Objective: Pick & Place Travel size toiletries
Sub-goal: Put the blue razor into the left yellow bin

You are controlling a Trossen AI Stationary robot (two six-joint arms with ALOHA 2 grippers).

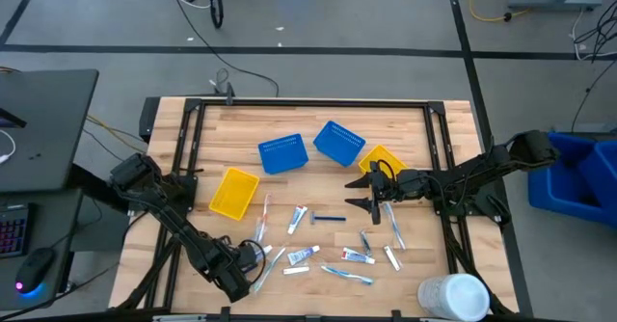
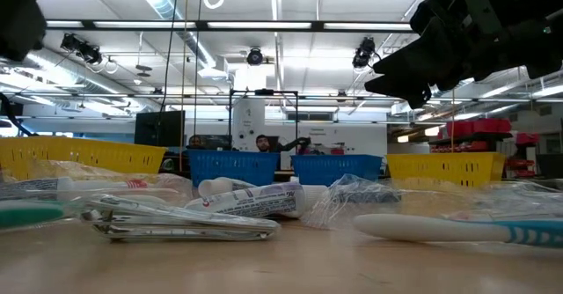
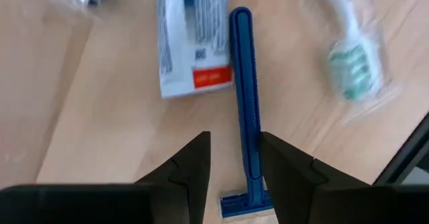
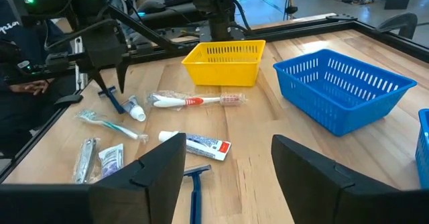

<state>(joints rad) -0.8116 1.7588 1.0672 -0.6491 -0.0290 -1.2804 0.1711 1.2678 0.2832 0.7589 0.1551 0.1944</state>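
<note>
Found left gripper at the table's left side, straddling dark blue razor along its handle, lined up for a lengthwise pinch. Not yet clamped. Noted right gripper with jaws spread wide, above table, pointing sideways, with second razor beside toothpaste tube off to its front left; cannot tell whether about to descend.

Two dark, matte arms — jointed segments with black cables alongside — each ending in blunt, wedge-shaped black jaws (two apiece).
</note>
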